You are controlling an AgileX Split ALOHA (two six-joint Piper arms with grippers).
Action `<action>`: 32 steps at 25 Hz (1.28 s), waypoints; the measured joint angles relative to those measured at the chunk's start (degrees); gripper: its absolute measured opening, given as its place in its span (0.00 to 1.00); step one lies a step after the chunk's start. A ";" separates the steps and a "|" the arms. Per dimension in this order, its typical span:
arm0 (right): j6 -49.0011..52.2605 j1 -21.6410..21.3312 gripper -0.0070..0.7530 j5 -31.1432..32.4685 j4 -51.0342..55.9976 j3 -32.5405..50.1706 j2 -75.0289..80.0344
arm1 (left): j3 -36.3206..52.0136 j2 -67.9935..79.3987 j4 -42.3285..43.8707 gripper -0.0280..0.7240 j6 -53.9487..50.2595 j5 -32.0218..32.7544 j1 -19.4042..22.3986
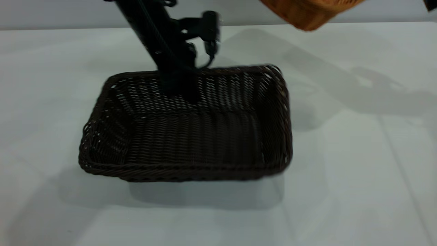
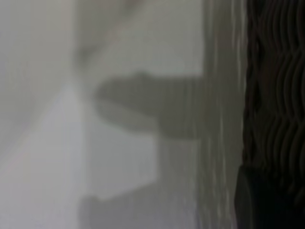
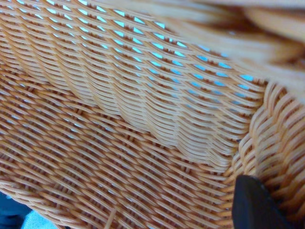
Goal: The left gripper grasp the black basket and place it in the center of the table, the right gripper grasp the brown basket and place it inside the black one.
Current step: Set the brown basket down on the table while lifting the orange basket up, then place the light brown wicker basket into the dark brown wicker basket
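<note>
I see the black basket [image 1: 191, 136] sitting mouth-up near the middle of the table [image 1: 358, 171]. My left gripper [image 1: 179, 87] reaches down at the basket's far rim, its tip inside the far wall; it is a dark blur, so I cannot tell whether it grips or has let go. The brown basket [image 1: 307, 13] hangs in the air above the table's far right, only its lower corner in view. In the right wrist view, wicker fills the picture and one dark finger [image 3: 257, 205] of my right gripper lies against the braided rim; it seems clamped there, carrying the basket. I judge both baskets light, stiff and rough enough not to slip. The braided rim is the best hold, though a one-sided grip may let the basket tilt.
</note>
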 joint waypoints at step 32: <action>0.37 -2.73 0.10 2.90 -4.11 -2.29 0.11 | 0.00 -22.96 19.01 0.53 -25.35 19.34 9.56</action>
